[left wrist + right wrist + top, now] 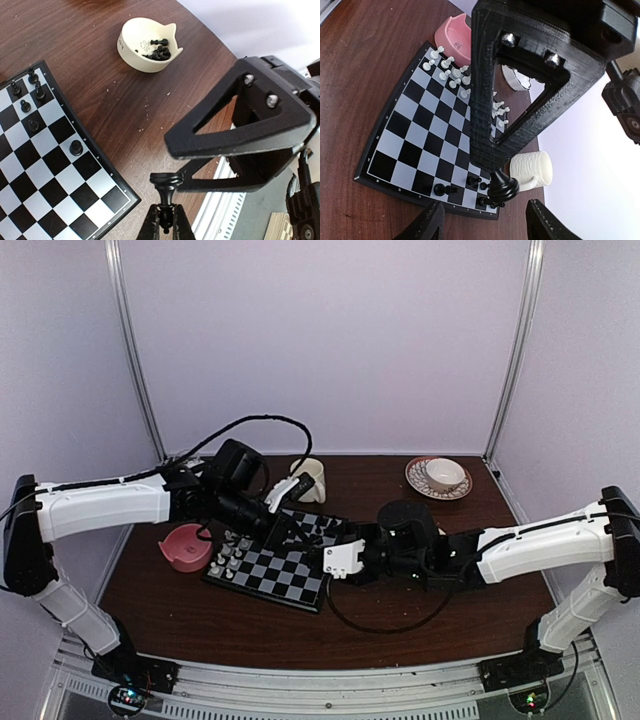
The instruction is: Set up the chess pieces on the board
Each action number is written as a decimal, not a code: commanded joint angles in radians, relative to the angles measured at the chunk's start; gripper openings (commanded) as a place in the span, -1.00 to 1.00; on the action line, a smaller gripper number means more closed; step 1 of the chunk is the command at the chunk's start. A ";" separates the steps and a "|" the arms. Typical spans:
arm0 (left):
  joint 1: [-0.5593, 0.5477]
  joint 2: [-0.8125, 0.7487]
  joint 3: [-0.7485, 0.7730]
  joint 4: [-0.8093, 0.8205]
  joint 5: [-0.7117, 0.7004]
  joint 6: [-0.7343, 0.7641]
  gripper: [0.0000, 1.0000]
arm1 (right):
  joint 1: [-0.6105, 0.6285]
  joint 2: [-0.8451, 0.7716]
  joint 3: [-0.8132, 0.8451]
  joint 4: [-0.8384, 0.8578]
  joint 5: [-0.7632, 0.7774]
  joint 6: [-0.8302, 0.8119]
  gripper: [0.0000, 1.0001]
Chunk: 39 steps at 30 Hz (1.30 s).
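Left end effector (165, 222) grips a black piece (165, 191) near the cream mug (532, 167); right end effector (485, 225) gapes empty.

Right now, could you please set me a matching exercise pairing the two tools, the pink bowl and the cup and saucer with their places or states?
1 left tool
2 right tool
3 pink bowl
4 cup and saucer

A beside the board, by the white pieces
B open
C shut on a black chess piece
D far right, away from the board

Pairs: 1-C, 2-B, 3-A, 4-D.
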State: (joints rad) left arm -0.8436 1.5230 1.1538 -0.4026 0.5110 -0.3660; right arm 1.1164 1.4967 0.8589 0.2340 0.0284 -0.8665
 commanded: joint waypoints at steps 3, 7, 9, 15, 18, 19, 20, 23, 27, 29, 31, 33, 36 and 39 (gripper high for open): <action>0.008 0.048 0.080 -0.110 -0.014 0.030 -1.00 | 0.031 -0.017 0.025 -0.055 0.089 -0.085 0.11; 0.008 0.064 0.103 -0.142 -0.003 0.034 -1.00 | 0.045 0.020 0.070 -0.094 0.117 -0.106 0.01; 0.008 0.064 0.106 -0.149 0.005 0.035 -1.00 | 0.052 0.038 0.087 -0.098 0.125 -0.108 -0.01; 0.008 0.077 0.118 -0.169 0.032 0.040 -1.00 | 0.061 0.077 0.129 -0.122 0.129 -0.116 -0.14; 0.008 0.082 0.125 -0.174 0.044 0.042 -1.00 | 0.062 0.090 0.138 -0.126 0.133 -0.118 -0.18; 0.008 0.085 0.127 -0.177 0.045 0.042 -1.00 | 0.063 0.095 0.140 -0.127 0.133 -0.122 -0.21; 0.007 0.088 0.128 -0.183 0.045 0.044 -1.00 | 0.063 0.099 0.144 -0.130 0.136 -0.124 -0.25; 0.008 0.094 0.132 -0.189 0.046 0.044 -1.00 | 0.065 0.109 0.154 -0.144 0.141 -0.127 -0.44; 0.008 0.092 0.133 -0.192 0.042 0.045 -1.00 | 0.067 0.123 0.158 -0.148 0.152 -0.131 -0.58; 0.008 0.089 0.133 -0.194 0.040 0.048 -1.00 | 0.066 0.125 0.158 -0.148 0.151 -0.130 -0.68; 0.008 0.085 0.131 -0.191 0.038 0.048 -1.00 | 0.067 0.129 0.162 -0.150 0.148 -0.122 -0.77; 0.008 0.071 0.119 -0.173 0.033 0.049 -0.85 | 0.067 0.132 0.164 -0.151 0.142 -0.106 -0.82; 0.008 0.024 0.078 -0.129 0.018 0.048 -0.41 | 0.065 0.129 0.163 -0.145 0.122 -0.073 -0.85; 0.008 -0.047 0.024 -0.069 -0.023 0.048 -0.09 | 0.056 0.118 0.150 -0.125 0.079 -0.026 -0.86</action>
State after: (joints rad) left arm -0.8433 1.5791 1.2293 -0.5709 0.5270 -0.3267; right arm 1.1782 1.6115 0.9962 0.0971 0.1520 -0.9623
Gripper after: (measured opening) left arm 0.398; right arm 0.184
